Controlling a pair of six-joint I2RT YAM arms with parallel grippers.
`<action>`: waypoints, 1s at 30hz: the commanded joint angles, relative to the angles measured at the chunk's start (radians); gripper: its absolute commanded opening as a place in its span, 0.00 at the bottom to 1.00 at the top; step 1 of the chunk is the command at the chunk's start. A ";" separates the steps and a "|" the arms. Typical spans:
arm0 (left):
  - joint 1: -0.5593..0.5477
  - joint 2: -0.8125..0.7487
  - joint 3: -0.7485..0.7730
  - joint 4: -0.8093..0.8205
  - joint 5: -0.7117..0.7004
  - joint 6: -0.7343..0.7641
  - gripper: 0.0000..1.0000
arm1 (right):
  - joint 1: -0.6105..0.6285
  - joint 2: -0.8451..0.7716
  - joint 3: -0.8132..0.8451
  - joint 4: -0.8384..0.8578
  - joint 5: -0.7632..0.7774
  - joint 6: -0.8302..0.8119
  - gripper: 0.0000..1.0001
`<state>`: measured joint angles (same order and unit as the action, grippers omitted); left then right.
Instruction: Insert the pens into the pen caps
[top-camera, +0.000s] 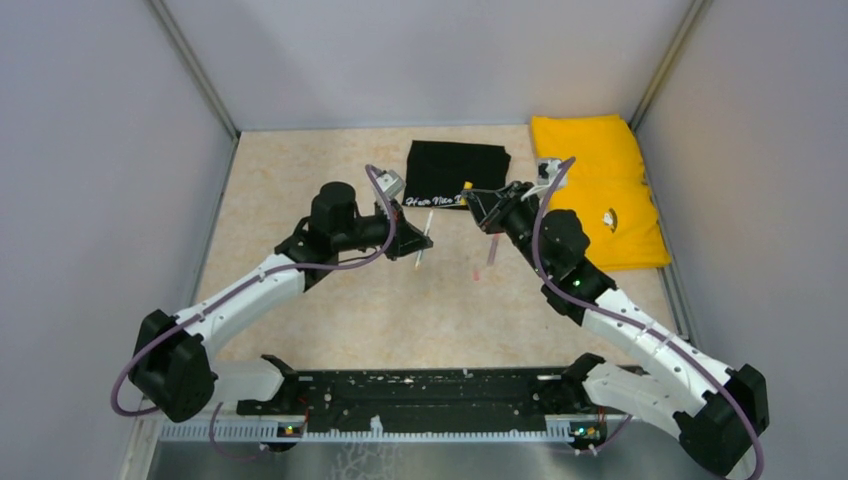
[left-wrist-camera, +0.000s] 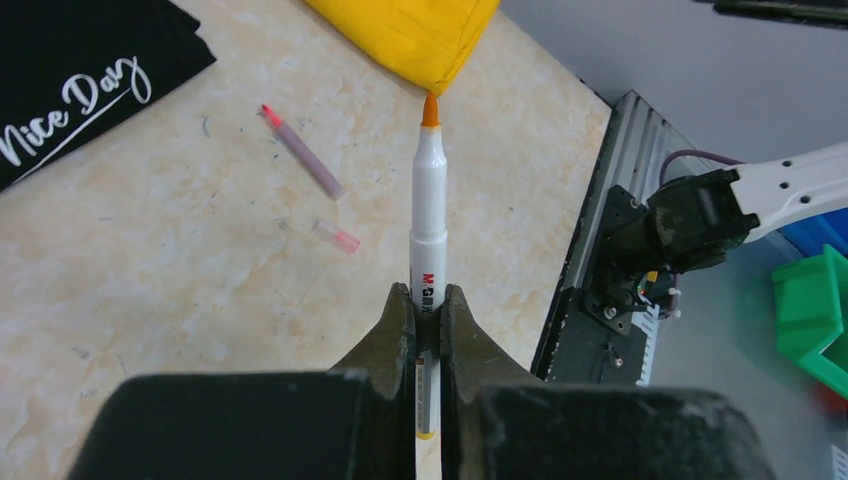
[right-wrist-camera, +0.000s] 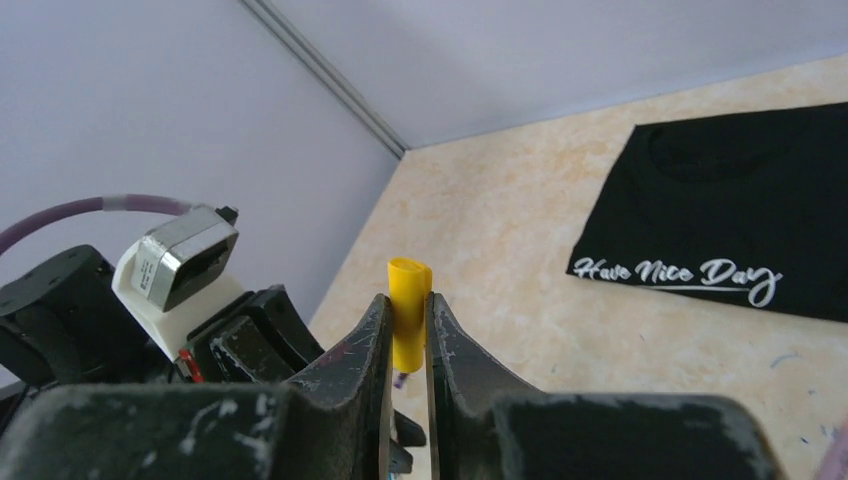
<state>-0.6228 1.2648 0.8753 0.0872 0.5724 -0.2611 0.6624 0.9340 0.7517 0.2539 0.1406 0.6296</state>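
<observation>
Left and right wrist views: clamps the white pen (left-wrist-camera: 428, 200) in the left gripper (left-wrist-camera: 428, 300), orange tip out above the table (left-wrist-camera: 150, 300); pinches the yellow cap (right-wrist-camera: 410, 280) in the right gripper (right-wrist-camera: 408, 302); seemingly mid-mating, next needs cap mouth aligned with tip, then pushed on.

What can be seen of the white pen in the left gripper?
The white pen is a slim, plastic-looking marker: a white barrel tapering to a bare orange nib, uncapped, with a black printed band where the grip begins and a grey section ending in yellow behind it. The left gripper is shut on it, jaws pressing either side near mid-length. It is held in the air, nib pointing away from the wrist; nothing else visibly touches it.
</observation>
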 joint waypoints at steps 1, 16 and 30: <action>-0.024 0.002 0.054 0.067 0.067 -0.007 0.00 | -0.012 -0.022 -0.023 0.199 -0.051 0.050 0.00; -0.056 -0.026 0.032 0.078 0.060 -0.009 0.00 | -0.012 0.038 -0.075 0.423 -0.208 0.118 0.00; -0.061 -0.049 0.031 0.092 0.080 -0.003 0.00 | -0.012 0.055 -0.069 0.387 -0.206 0.108 0.00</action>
<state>-0.6739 1.2400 0.9047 0.1360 0.6151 -0.2691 0.6621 0.9836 0.6662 0.6037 -0.0551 0.7372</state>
